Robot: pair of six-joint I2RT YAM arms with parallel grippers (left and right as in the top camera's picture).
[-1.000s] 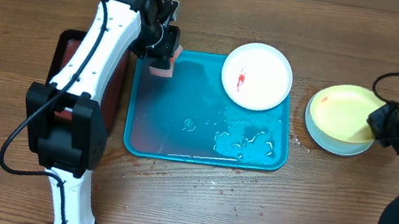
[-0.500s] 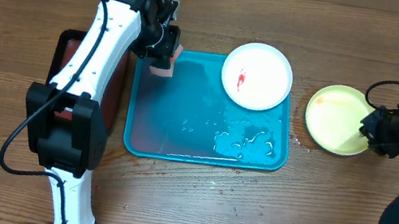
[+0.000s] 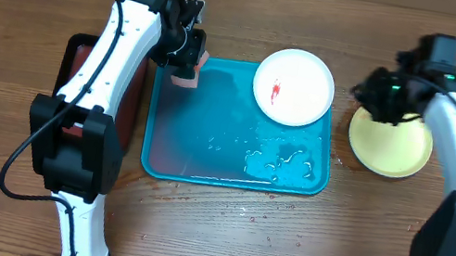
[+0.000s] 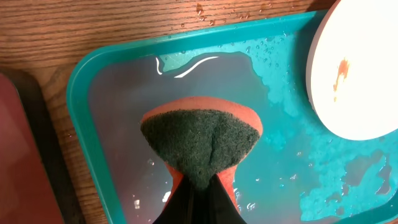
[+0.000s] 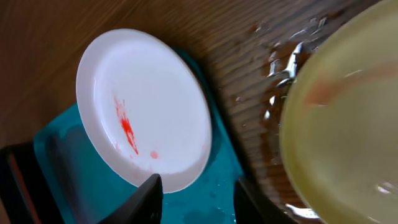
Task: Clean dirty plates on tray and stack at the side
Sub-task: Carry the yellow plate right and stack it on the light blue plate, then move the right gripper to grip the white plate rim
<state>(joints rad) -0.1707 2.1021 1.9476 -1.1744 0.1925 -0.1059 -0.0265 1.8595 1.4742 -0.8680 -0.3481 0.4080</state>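
Overhead, the white plate (image 3: 293,86) lies in the far right corner of the turquoise tray (image 3: 193,141) with its red smear (image 3: 276,89) unwiped, so it looks like the main work left. The yellow-green plate (image 3: 391,146) sits on the table (image 3: 218,239) just right of the tray. The right wrist view shows a faint orange streak (image 5: 323,87) on it, and whether another plate lies beneath I cannot tell. The left gripper (image 4: 194,190) pinches a sponge (image 4: 199,143) over the tray's wet far-left corner. The right gripper (image 5: 198,202) hangs spread and empty near the yellow-green plate's rim.
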